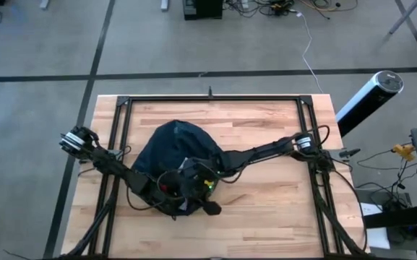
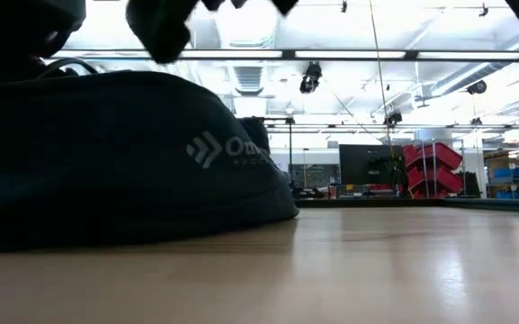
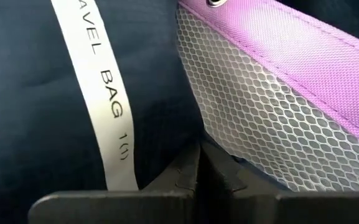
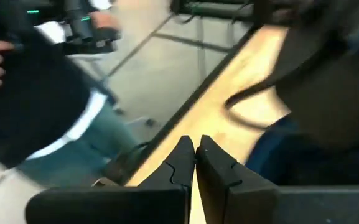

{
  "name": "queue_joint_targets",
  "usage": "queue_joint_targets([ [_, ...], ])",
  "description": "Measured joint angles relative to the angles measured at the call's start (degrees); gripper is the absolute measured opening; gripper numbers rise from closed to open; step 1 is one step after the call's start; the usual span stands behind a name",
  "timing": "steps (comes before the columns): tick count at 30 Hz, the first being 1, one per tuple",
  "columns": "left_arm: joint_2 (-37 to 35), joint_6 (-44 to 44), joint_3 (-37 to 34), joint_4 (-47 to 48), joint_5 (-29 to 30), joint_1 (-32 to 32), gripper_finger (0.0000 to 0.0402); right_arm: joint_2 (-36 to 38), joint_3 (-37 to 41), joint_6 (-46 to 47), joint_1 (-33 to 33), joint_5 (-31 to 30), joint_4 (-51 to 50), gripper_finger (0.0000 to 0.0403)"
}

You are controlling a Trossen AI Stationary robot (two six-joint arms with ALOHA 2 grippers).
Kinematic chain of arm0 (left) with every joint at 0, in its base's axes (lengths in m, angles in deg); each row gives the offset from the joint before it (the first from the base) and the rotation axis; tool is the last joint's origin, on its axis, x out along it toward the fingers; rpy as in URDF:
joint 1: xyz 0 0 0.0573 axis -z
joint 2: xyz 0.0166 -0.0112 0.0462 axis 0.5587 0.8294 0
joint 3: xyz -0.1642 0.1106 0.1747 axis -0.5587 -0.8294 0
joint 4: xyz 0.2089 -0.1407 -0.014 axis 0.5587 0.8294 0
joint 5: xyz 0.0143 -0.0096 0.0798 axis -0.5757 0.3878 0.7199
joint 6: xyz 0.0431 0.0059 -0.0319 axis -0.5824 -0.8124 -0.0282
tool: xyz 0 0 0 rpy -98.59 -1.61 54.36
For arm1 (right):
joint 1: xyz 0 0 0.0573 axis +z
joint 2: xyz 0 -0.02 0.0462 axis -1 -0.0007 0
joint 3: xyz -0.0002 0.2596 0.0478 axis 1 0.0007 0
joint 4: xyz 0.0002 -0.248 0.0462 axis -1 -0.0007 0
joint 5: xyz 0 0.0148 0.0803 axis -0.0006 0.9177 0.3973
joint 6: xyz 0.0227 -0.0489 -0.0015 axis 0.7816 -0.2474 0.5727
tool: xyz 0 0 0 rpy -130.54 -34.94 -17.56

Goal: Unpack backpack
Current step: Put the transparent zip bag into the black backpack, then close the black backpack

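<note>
The dark navy backpack (image 1: 172,148) lies on its side on the wooden table's left half. In the low view the backpack (image 2: 106,162) shows its white logo (image 2: 232,148). Both arms reach over its near end. My left gripper (image 3: 198,158) is shut, deep in the navy fabric (image 3: 30,112). Beside it are a white printed strip (image 3: 101,93) and a clear mesh pouch with a purple edge (image 3: 272,93). My right gripper (image 4: 196,149) is shut and bare. It hangs in the air above the table beside the backpack (image 4: 328,93). From above, the left gripper (image 1: 170,193) and the right gripper (image 1: 197,179) are close together. My left gripper has its shut fingertips (image 3: 188,168) against the backpack's navy fabric, between the white strip and the lower edge of the pouch's mesh (image 3: 241,155). I cannot tell whether a fold of fabric is caught between them.
A black frame rail (image 1: 121,101) runs around the tabletop. Bare wood (image 1: 280,202) lies to the right of the backpack and toward the near edge. A person (image 4: 42,93) stands beside the table in the right wrist view. A white and black cylinder (image 1: 367,97) stands past the table's right side.
</note>
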Motion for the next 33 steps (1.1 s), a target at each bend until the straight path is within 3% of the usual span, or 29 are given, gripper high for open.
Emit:
queue_joint_targets([
  [4,-3.9,-2.2,3.4,1.7,-1.1,0.3,0.0,3.7,-5.2,-9.0,-0.4,-20.7,-19.6,0.0],
  [7,-6.8,-6.1,6.2,1.9,-1.6,0.6,0.0,7.2,-5.5,-11.9,-1.5,-27.5,-30.0,0.0],
  [10,-8.8,-8.2,8.6,1.9,-2.6,1.1,0.0,10.9,-2.8,-11.7,-3.8,-27.9,-34.1,0.0],
  [15,-10.1,-9.0,10.8,1.5,-1.9,1.2,0.0,14.5,6.3,-7.7,-8.6,-28.0,-30.3,0.0],
  [22,-7.0,-8.8,10.9,-2.9,7.8,0.8,0.0,14.9,15.8,-3.5,-15.1,-27.1,-26.6,0.0],
  [24,-5.4,-8.2,10.9,-3.1,10.1,0.4,0.0,14.9,16.5,-1.0,-16.5,-23.9,-24.8,0.0006],
  [28,-1.8,-6.1,10.9,-3.4,11.1,-1.1,0.0011,14.9,16.4,3.6,-18.3,-18.0,-23.9,0.0052],
  [33,2.2,-5.8,10.9,-6.3,11.1,-3.0,0.0042,14.9,16.0,8.1,-18.8,-18.1,-23.4,0.0144],
])
